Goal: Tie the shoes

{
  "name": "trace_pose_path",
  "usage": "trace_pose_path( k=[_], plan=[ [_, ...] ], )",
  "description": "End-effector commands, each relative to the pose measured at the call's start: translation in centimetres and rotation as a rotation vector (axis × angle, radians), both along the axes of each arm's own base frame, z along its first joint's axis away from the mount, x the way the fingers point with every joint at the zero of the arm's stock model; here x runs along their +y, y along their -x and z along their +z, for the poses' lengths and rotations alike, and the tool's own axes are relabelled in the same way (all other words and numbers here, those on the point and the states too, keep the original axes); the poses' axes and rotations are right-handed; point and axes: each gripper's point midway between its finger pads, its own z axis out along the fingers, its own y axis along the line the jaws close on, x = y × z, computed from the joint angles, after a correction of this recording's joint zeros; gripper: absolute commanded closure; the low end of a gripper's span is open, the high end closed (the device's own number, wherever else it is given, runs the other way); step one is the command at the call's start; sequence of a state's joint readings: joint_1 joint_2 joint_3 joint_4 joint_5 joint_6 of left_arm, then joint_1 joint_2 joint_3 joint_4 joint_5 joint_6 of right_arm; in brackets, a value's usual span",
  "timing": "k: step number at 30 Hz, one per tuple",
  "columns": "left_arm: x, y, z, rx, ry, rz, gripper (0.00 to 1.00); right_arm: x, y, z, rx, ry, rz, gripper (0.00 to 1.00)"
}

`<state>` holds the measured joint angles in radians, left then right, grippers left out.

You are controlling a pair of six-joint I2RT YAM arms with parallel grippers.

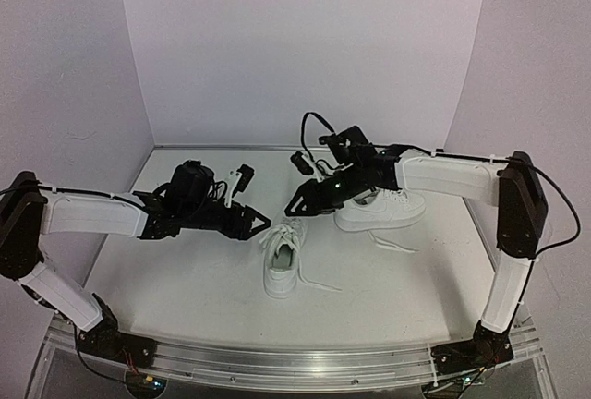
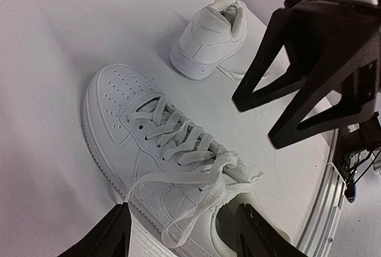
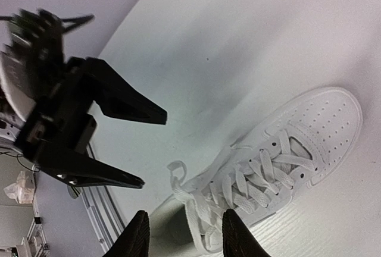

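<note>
While my left claw [image 1: 262, 223] and right claw [image 1: 294, 205] hover spread, laces [image 2: 196, 176] on the near shoe [image 1: 280, 274] lie loose. Recommend each pinch one end.

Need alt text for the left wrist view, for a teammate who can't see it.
A white sneaker with loose, untied laces lies on the white table, its heel end framed by the fingers of the open left gripper. The second sneaker sits farther off, and the open right gripper hangs at the picture's right side.
</note>
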<state>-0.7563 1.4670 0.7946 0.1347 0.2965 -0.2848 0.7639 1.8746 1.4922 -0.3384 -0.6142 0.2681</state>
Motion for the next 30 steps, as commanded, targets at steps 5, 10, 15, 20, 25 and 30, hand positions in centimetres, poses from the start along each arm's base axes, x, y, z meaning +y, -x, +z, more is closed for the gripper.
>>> trace_pose_path(
  k=[5,10,15,20,25,30],
  plan=[
    [-1.9,-0.3,2.1,-0.04,0.065,-0.08,0.37,0.6,0.3,-1.5,0.003,0.047,0.065,0.62],
    [-2.2,-0.1,1.8,-0.031,0.067,-0.098,0.37,0.9,0.3,-2.4,0.02,0.055,0.079,0.65],
    [-2.3,-0.1,1.4,-0.026,0.061,-0.102,0.38,1.3,0.4,-2.9,0.033,0.051,0.093,0.67],
    [-2.5,-0.2,1.2,-0.022,0.057,-0.106,0.38,1.7,0.4,-3.4,0.04,0.056,0.1,0.69],
    [-2.5,-0.3,1.0,-0.024,0.053,-0.103,0.43,1.9,0.3,-3.4,0.035,0.058,0.101,0.79],
    [-2.3,-0.6,0.9,-0.027,0.038,-0.087,0.58,1.6,0.4,-2.8,0.022,0.056,0.099,0.89]
  ],
)
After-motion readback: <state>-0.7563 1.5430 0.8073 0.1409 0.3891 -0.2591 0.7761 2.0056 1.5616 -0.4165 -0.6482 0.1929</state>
